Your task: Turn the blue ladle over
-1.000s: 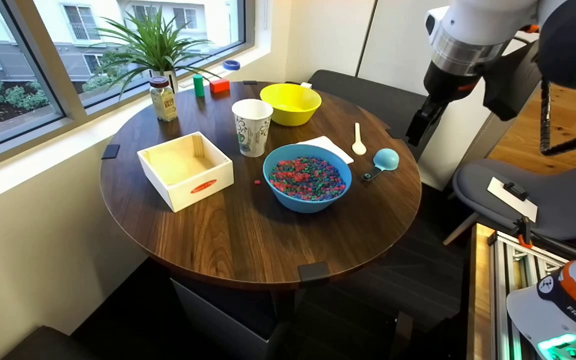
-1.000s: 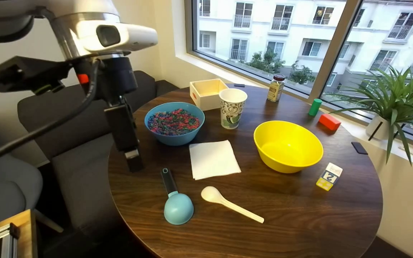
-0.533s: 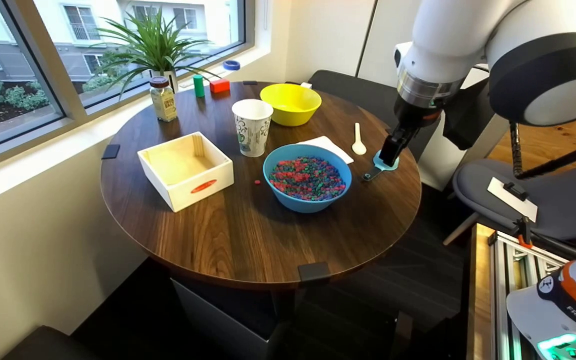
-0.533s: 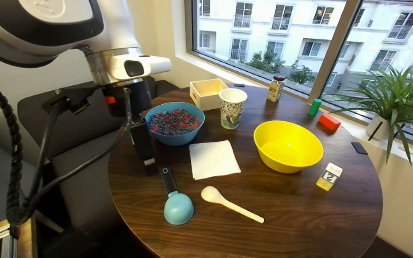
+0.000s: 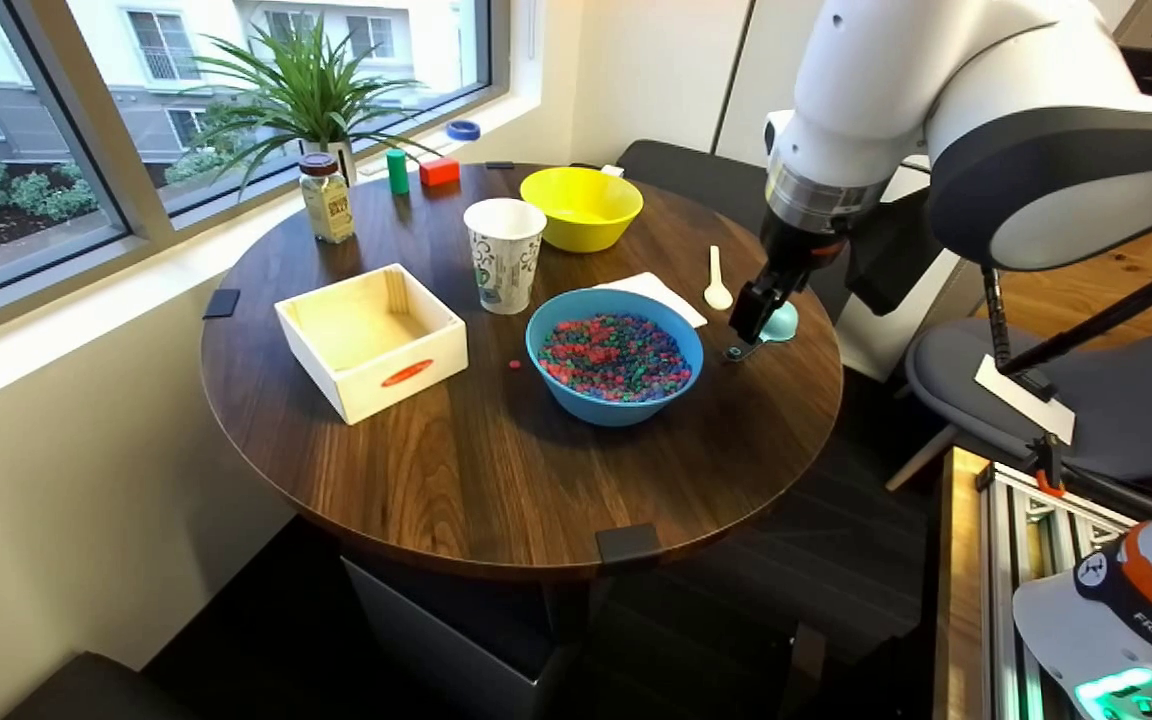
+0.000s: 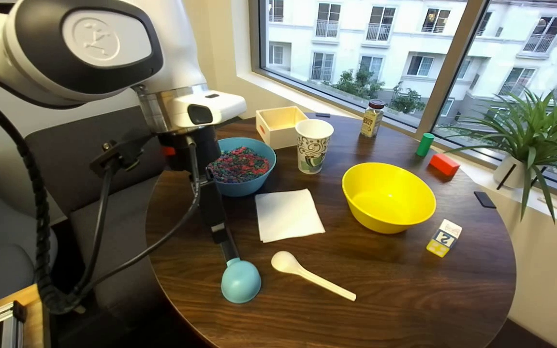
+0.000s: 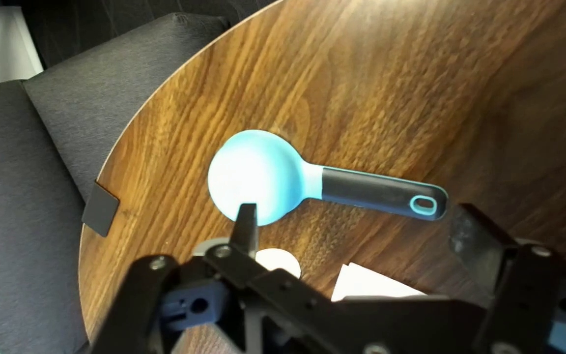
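In an exterior view, the fingers (image 6: 219,233) cover the handle tip of the blue ladle (image 6: 241,282), and the blue bowl (image 6: 247,187) is partly hidden. The wrist view crops the table (image 7: 386,98).

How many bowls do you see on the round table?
2. In an exterior view, the blue bowl of multicoloured bits stands in front, by the napkin; the yellow bowl stands farther back, near the paper cup.

Paper cup (image 6: 312,151) between yellow bowl (image 6: 388,202) and wooden box (image 6: 283,137)
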